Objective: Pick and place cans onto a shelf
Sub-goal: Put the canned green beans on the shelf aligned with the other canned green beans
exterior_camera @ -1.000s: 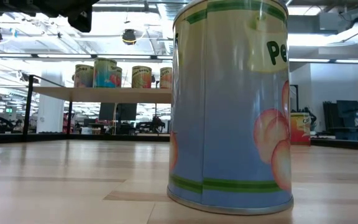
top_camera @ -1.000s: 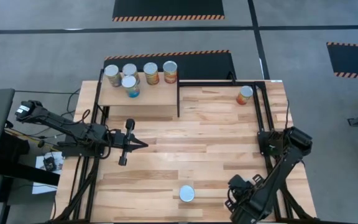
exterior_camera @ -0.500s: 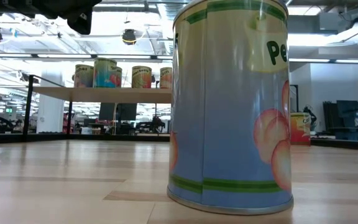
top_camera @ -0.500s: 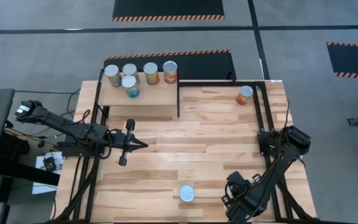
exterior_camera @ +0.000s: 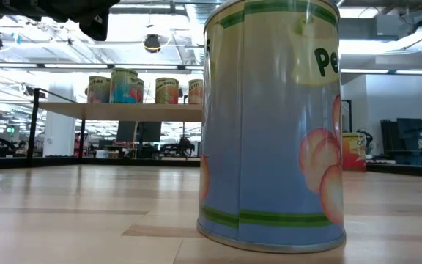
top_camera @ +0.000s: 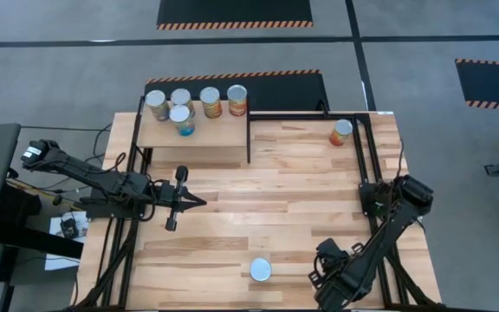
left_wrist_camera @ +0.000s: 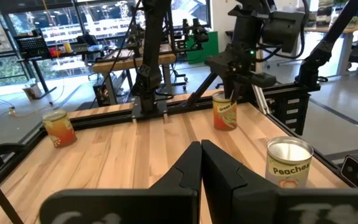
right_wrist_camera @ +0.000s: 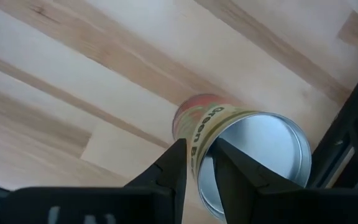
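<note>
Right gripper (right_wrist_camera: 196,163): straddling the rim of a green-labelled can (right_wrist_camera: 244,158), low over the tabletop (top_camera: 293,186).
Left gripper (top_camera: 196,202): pressed together, hovering mid-table.
Shelf (top_camera: 210,126): five cans.

The high view looks straight down on the whole surface (top_camera: 258,208) and both arms. The low view sits at surface height, very near 1 peach can (exterior_camera: 273,125), facing level toward the shelf (exterior_camera: 119,110); both show that can and shelf. The left wrist view looks across the surface past its fingers (left_wrist_camera: 191,168). The right wrist view looks steeply down, close on a green-lettered can (right_wrist_camera: 247,155).
</note>
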